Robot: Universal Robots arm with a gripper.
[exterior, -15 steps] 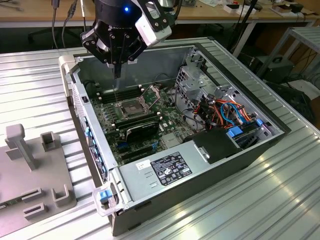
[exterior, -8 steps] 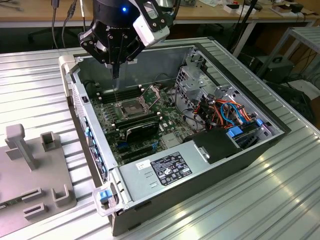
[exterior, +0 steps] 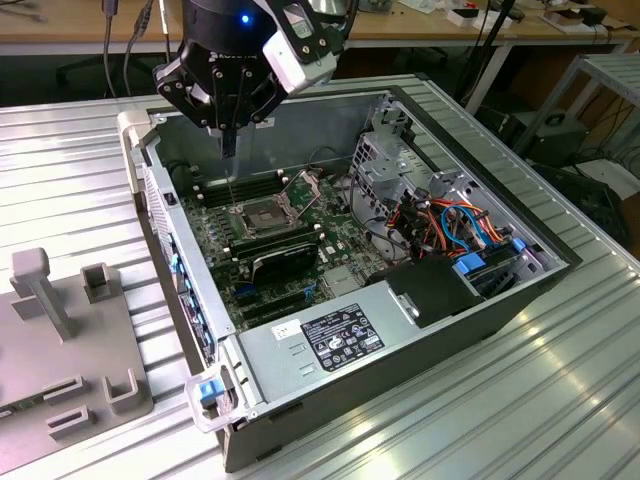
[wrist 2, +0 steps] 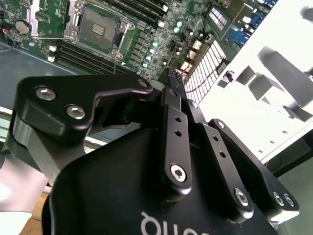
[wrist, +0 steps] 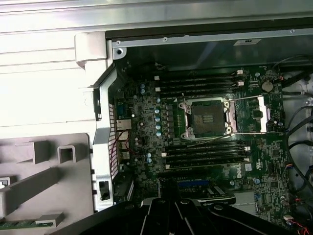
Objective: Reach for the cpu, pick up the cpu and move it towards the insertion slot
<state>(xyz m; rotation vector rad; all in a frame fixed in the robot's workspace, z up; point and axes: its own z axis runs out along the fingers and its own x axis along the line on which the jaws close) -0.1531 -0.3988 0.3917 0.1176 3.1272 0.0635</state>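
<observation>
The insertion slot (exterior: 262,213) lies on the green motherboard inside the open computer case. It is a silver frame around a dark centre, with its cover plate swung open; both wrist views look down on it (wrist 2: 98,29) (wrist: 208,117). My black gripper (exterior: 229,150) hangs above the board, a little towards the exterior view's left of the slot and well clear of it. In the second wrist view its fingers (wrist 2: 173,122) run together to a narrow tip at the gripper (wrist 2: 169,73), so it is shut. The cpu is hidden; I cannot tell whether anything sits between the pads.
Long black memory slots (wrist: 203,81) flank the socket. A glossy black card (exterior: 285,262), a drive cage (exterior: 395,165) and coloured cables (exterior: 455,225) fill the case. A grey fixture plate with upright blocks (exterior: 60,330) stands outside the case at the exterior view's left.
</observation>
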